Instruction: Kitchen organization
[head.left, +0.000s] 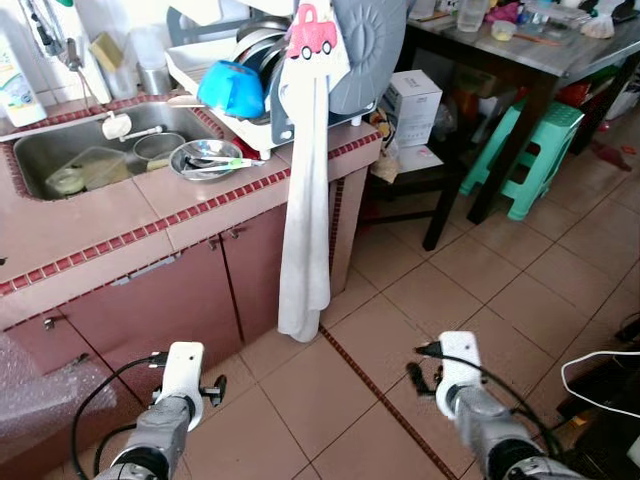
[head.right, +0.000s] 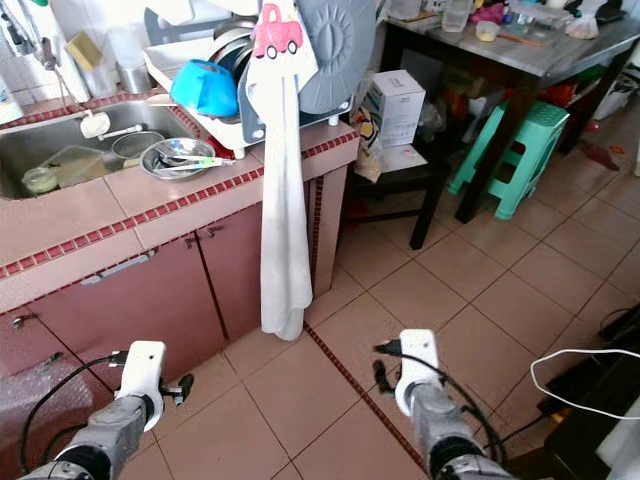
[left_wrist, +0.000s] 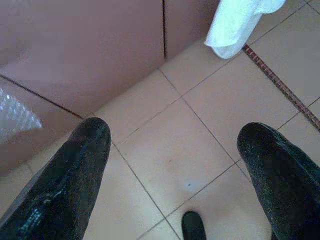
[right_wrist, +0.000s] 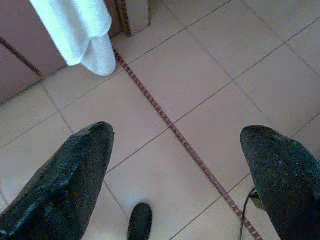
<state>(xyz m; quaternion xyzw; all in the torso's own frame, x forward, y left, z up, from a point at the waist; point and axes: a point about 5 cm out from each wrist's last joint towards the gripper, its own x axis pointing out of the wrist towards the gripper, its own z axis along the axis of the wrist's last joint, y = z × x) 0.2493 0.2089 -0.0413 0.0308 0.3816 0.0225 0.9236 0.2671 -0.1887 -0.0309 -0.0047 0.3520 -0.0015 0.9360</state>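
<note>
- The left tool (left_wrist: 175, 165) hangs low over the tiled floor (head.left: 500, 290) before the pink cabinet doors (head.left: 180, 300), fingers spread wide, holding nothing.
- The right tool (right_wrist: 175, 165) hangs over the floor beside a red tile strip (right_wrist: 165, 122), fingers likewise apart and empty.
- On the counter (head.left: 90, 225), a steel bowl (head.left: 205, 160) sits just beside the sink (head.left: 60, 150); a blue bowl (head.left: 231, 89) leans in the dish rack (head.left: 260, 130).
- A long white towel (head.left: 305, 230) hangs down the cabinet front.
</note>
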